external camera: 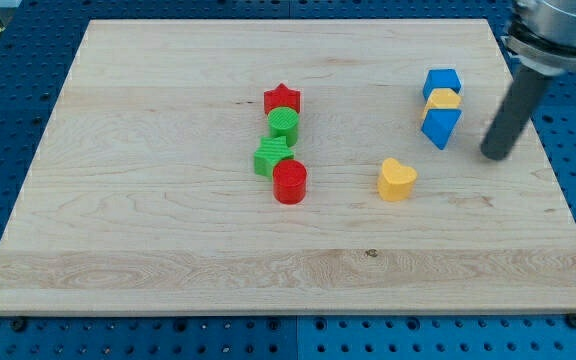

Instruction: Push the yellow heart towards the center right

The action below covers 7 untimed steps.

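The yellow heart (396,179) lies on the wooden board (168,230), right of the middle. My tip (494,155) is at the view's right, above and to the right of the heart and clear of it. It stands just right of a column of three blocks: a blue cube (442,83), a yellow block (443,100) and a blue block (439,127).
Left of the heart runs a column of a red star (282,99), a green cylinder (284,123), a green star (271,156) and a red cylinder (290,182). The board's right edge lies just beyond my tip. A blue pegboard surrounds the board.
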Each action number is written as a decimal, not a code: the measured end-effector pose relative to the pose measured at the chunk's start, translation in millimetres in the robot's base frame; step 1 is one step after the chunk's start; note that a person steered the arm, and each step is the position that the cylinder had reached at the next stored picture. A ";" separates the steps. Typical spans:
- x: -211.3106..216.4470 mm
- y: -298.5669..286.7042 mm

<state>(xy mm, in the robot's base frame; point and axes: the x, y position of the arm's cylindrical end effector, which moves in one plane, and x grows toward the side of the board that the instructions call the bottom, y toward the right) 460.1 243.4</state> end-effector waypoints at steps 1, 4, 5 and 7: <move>24.9 -14.0; 69.7 -123.0; 69.7 -165.6; 65.3 -165.3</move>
<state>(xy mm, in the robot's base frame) 525.4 78.1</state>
